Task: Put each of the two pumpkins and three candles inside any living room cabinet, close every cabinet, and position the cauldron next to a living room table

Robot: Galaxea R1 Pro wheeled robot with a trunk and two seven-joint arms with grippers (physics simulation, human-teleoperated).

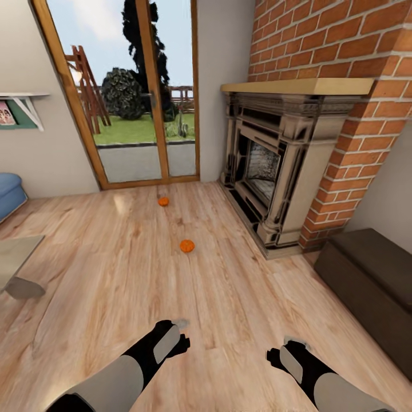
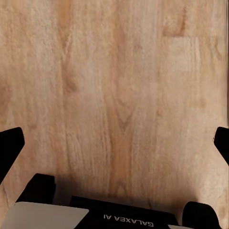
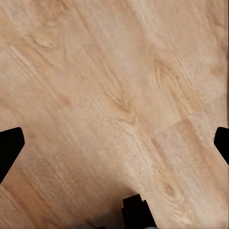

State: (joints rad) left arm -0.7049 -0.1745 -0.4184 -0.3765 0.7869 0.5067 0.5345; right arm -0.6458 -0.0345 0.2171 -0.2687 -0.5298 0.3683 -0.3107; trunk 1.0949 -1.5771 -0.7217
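Observation:
Two small orange pumpkins lie on the wooden floor in the head view: the nearer pumpkin in the middle, the farther pumpkin close to the glass door. My left gripper and right gripper hang low at the front, well short of both pumpkins. Both are open, the black fingertips of the left and the fingertips of the right spread wide over bare floorboards with nothing between them. A long low dark-brown cabinet stands along the right wall. Candles and cauldron are out of view.
A brick fireplace with a wooden mantel fills the right back. A glass door with a wooden frame opens onto a garden. A low table corner and a blue seat sit at the left.

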